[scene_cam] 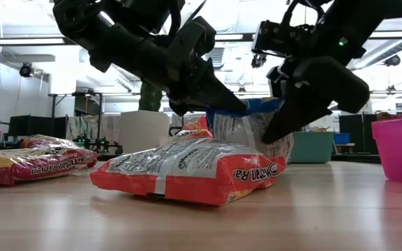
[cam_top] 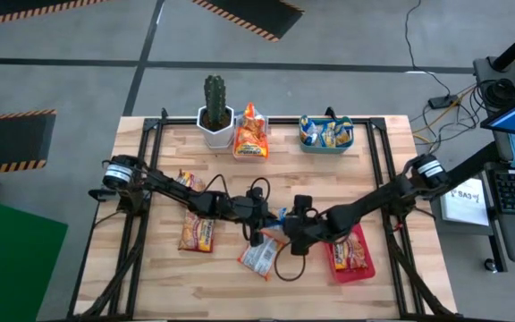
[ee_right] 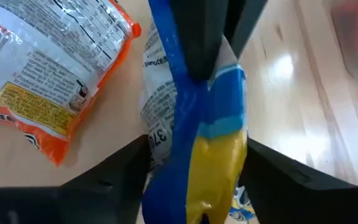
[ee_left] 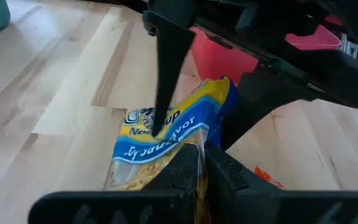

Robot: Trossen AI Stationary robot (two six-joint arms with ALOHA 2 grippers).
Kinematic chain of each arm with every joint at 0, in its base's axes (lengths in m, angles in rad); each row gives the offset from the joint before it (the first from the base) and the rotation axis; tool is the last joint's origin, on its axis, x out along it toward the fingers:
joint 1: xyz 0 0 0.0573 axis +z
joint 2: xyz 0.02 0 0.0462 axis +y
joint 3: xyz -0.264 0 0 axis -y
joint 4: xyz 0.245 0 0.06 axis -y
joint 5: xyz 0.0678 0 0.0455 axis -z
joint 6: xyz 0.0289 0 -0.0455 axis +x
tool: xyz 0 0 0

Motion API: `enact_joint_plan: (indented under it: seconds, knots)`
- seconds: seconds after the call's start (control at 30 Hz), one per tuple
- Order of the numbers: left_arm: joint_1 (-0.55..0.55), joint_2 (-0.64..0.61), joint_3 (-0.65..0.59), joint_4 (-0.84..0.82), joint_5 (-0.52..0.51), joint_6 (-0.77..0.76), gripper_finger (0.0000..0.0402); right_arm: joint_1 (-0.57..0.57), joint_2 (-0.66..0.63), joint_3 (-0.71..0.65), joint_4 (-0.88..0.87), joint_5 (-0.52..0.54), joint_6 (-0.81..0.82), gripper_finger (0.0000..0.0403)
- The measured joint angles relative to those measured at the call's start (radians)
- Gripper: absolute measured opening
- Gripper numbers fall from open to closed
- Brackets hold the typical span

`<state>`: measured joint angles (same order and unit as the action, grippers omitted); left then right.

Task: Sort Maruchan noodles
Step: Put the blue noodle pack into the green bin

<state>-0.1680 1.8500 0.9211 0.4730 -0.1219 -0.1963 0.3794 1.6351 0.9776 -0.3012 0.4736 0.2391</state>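
Left end effector (scene_cam: 239,107) is clamped on your blue-and-yellow noodle packet (scene_cam: 253,132), held off the tabletop (cam_top: 392,179) near its middle, above an orange packet (scene_cam: 187,171), while the right end effector (scene_cam: 274,132), fingers spread, straddles it from 3 o'clock.

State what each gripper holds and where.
Left gripper pinches the blue-and-yellow noodle packet by one edge; right gripper straddles it, jaws open.
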Motion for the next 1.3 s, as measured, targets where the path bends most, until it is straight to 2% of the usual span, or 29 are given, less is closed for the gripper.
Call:
enact_joint_plan:
  seconds: [0.13, 0.27, 0.43, 0.6, 0.8, 0.97, 1.1, 1.17, 1.3]
  knots:
    - [0.000, -0.004, 0.000, 0.006, 0.008, 0.001, 0.0011, 0.000, 0.004, 0.031, -0.059, -0.002, 0.021, 0.0151]
    - [0.000, -0.034, 0.000, -0.011, 0.042, 0.027, 0.0039, 0.000, -0.011, 0.043, -0.074, -0.007, 0.022, 0.0078]
    - [-0.001, -0.138, 0.000, -0.156, 0.058, 0.152, 0.0086, -0.002, -0.037, 0.079, -0.146, -0.073, 0.025, 0.0017]
    - [-0.001, -0.289, 0.000, -0.358, 0.057, 0.291, 0.0122, -0.010, -0.057, 0.155, -0.260, -0.073, 0.030, 0.0010]
    - [0.001, -0.458, -0.001, -0.450, 0.026, 0.445, 0.0132, -0.058, -0.062, 0.307, -0.527, -0.037, 0.015, 0.0009]
    - [0.005, -0.572, -0.001, -0.484, -0.018, 0.525, 0.0131, -0.140, -0.064, 0.479, -0.912, 0.131, 0.040, 0.0009]
    - [0.006, -0.629, -0.008, -0.505, -0.028, 0.527, 0.0129, -0.224, -0.066, 0.604, -1.236, 0.255, 0.177, 0.0009]
    - [0.007, -0.647, -0.024, -0.506, -0.028, 0.541, 0.0127, -0.281, -0.083, 0.624, -1.269, 0.284, 0.213, 0.0009]
    - [0.014, -0.671, -0.072, -0.492, -0.054, 0.572, 0.0127, -0.428, -0.136, 0.624, -1.182, 0.294, 0.145, 0.0009]
